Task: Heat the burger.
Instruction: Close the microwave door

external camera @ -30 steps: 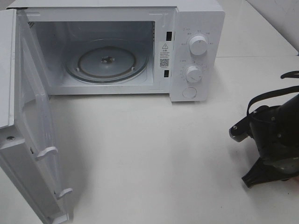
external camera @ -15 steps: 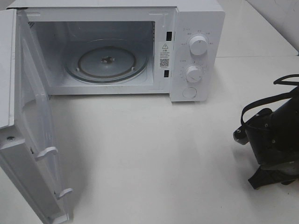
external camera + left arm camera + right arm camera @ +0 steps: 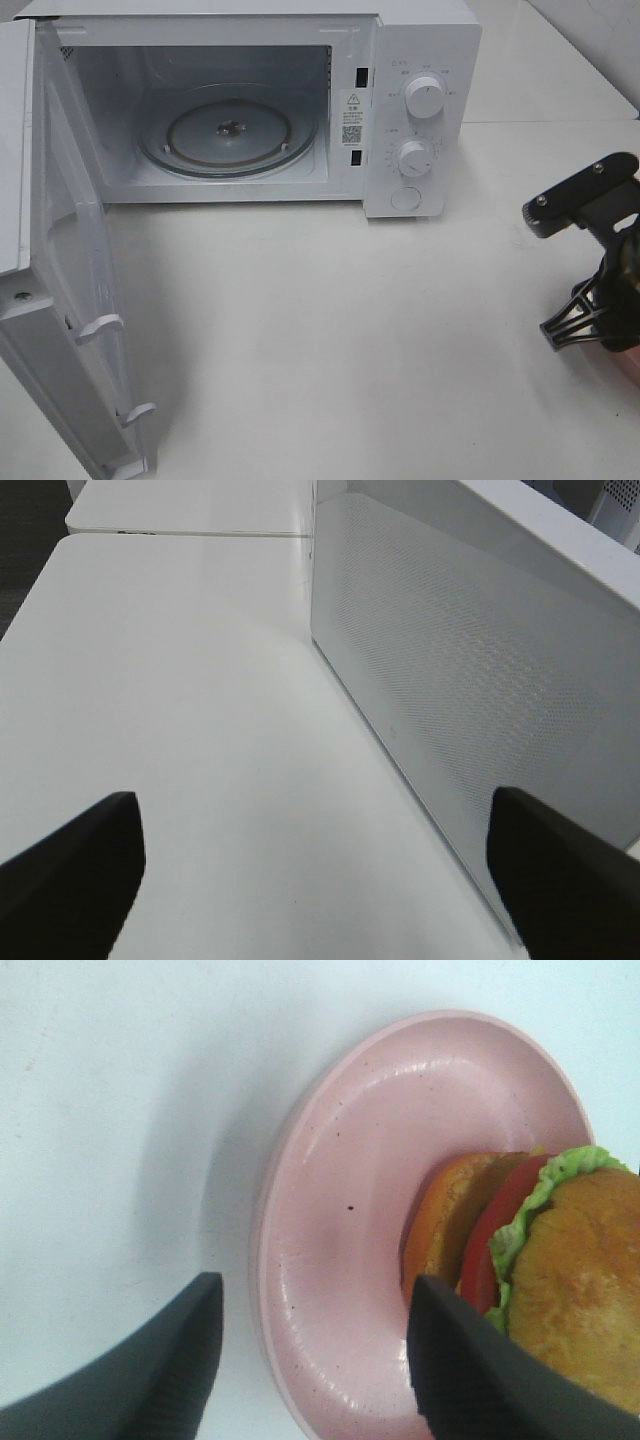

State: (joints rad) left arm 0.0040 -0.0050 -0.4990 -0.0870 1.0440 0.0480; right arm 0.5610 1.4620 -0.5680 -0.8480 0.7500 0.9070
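Microwave [image 3: 250, 100] stands open on the table [image 3: 330, 330], right gripper [image 3: 590, 325] at the far right edge; left gripper [image 3: 310, 870] gapes wide beside the door [image 3: 470, 700]; burger [image 3: 530, 1260] lies on a pink plate [image 3: 350, 1260], right gripper [image 3: 310, 1360] parted over it, holding nothing.

A glossy white tabletop [image 3: 330, 330] fills the scene under soft, even light. A seam [image 3: 540, 122] crosses it at the back, and a pale wall [image 3: 600, 35] borders the far right corner.

Microwave [image 3: 250, 100] at table [image 3: 330, 330] rear, door [image 3: 70, 300] swung open to left, turntable [image 3: 228, 130] inside; burger [image 3: 540, 1260] on plate [image 3: 350, 1260] at far right w/ right gripper [image 3: 310, 1360].
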